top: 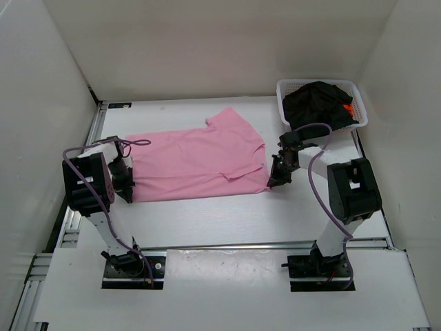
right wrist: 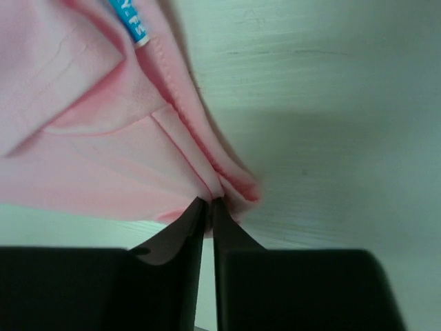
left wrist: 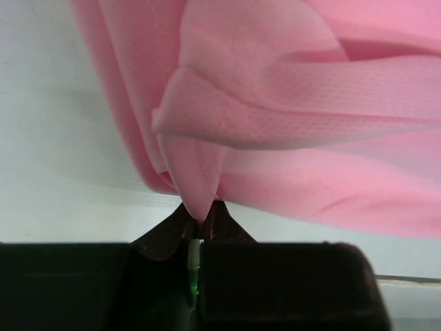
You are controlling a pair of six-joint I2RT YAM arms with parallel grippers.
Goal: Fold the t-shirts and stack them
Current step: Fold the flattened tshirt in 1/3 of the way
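Observation:
The light pink t-shirt (top: pixel 196 162) lies spread flat across the middle of the table, one sleeve pointing to the back. At its near left corner my left gripper (top: pixel 126 185) is shut on a pinch of pink cloth (left wrist: pixel 196 196). At the near right corner my right gripper (top: pixel 278 178) is shut on the collar of the pink t-shirt (right wrist: pixel 103 158), which bunches at the fingertips. A blue label (right wrist: pixel 129 21) shows at the collar. The black t-shirt (top: pixel 315 102) sits crumpled in the basket, with a bit of the orange t-shirt (top: pixel 347 109) showing beside it.
A white mesh basket (top: pixel 284 88) stands at the back right corner of the table. White walls enclose the table on the left, back and right. Purple cables loop off both arms.

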